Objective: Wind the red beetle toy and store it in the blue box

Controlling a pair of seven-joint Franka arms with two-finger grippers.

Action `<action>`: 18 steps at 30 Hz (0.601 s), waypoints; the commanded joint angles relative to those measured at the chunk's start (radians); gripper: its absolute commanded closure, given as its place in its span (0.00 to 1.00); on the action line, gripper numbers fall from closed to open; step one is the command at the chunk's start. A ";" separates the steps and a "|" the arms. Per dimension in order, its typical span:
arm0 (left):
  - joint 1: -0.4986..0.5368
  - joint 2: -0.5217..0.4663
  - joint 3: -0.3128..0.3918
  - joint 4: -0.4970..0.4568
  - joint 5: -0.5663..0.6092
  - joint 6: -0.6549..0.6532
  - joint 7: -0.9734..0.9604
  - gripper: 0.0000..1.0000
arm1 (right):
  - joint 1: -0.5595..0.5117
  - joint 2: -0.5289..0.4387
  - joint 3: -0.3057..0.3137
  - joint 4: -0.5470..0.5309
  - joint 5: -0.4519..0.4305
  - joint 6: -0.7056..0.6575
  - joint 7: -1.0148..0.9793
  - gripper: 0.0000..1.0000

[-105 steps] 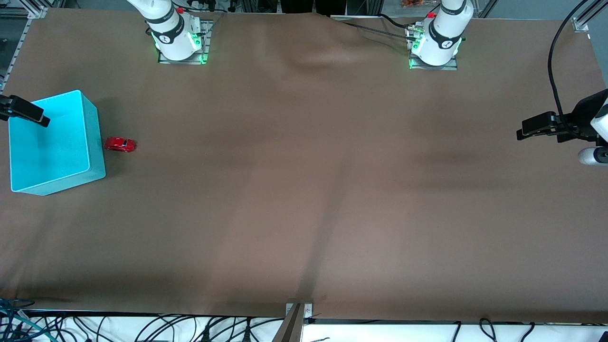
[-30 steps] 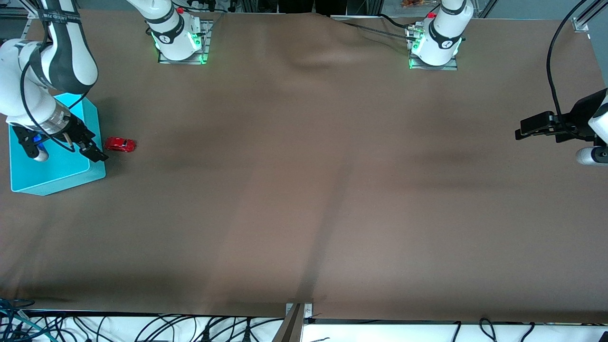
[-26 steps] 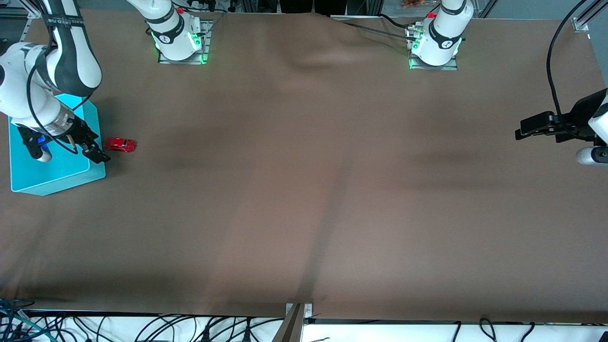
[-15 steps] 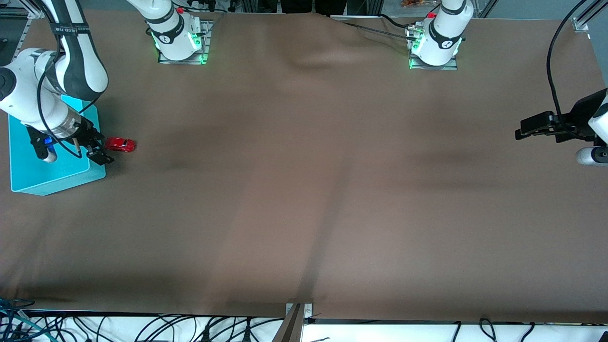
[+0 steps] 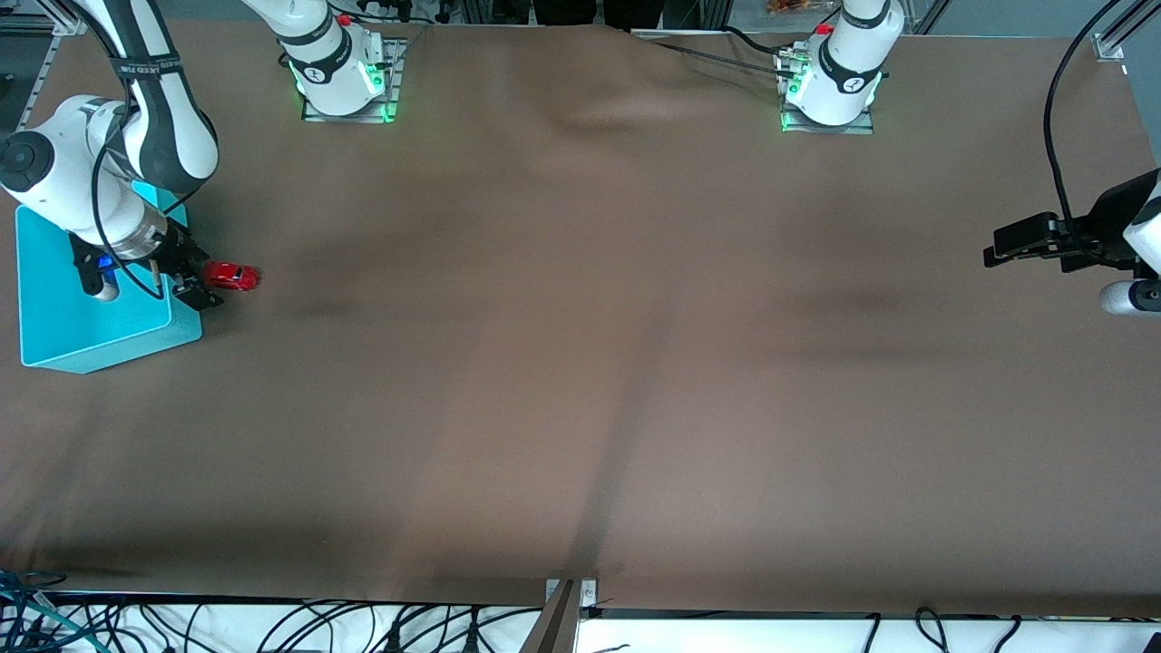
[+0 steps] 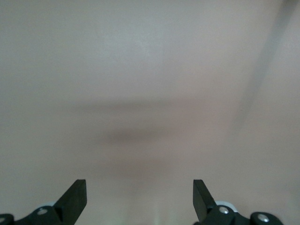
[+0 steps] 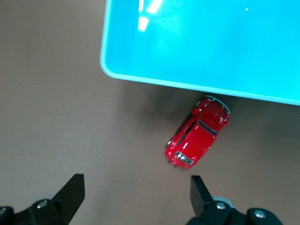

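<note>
Blue box [image 5: 109, 336] wall crowds red beetle toy [image 5: 230, 276] on one side; bare table [image 5: 580, 363] elsewhere.

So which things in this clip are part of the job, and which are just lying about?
Part of the job:
- red beetle toy, on the table beside the blue box
- blue box
- right gripper, fingers open, low beside the toy

Not involved:
- left gripper, waiting open at the left arm's end
- brown table cover
</note>
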 commanded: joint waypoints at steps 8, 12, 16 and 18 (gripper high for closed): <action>-0.002 -0.008 0.000 0.010 0.007 -0.017 0.026 0.00 | 0.006 0.001 -0.041 -0.103 0.002 0.116 0.015 0.00; -0.002 -0.006 0.000 0.010 0.007 -0.017 0.026 0.00 | 0.006 0.012 -0.048 -0.123 0.002 0.148 0.015 0.00; -0.002 -0.006 0.000 0.010 0.007 -0.017 0.027 0.00 | 0.005 0.029 -0.062 -0.125 0.002 0.163 0.015 0.00; -0.002 -0.006 0.000 0.010 0.007 -0.017 0.027 0.00 | 0.005 0.030 -0.064 -0.125 0.002 0.169 0.015 0.00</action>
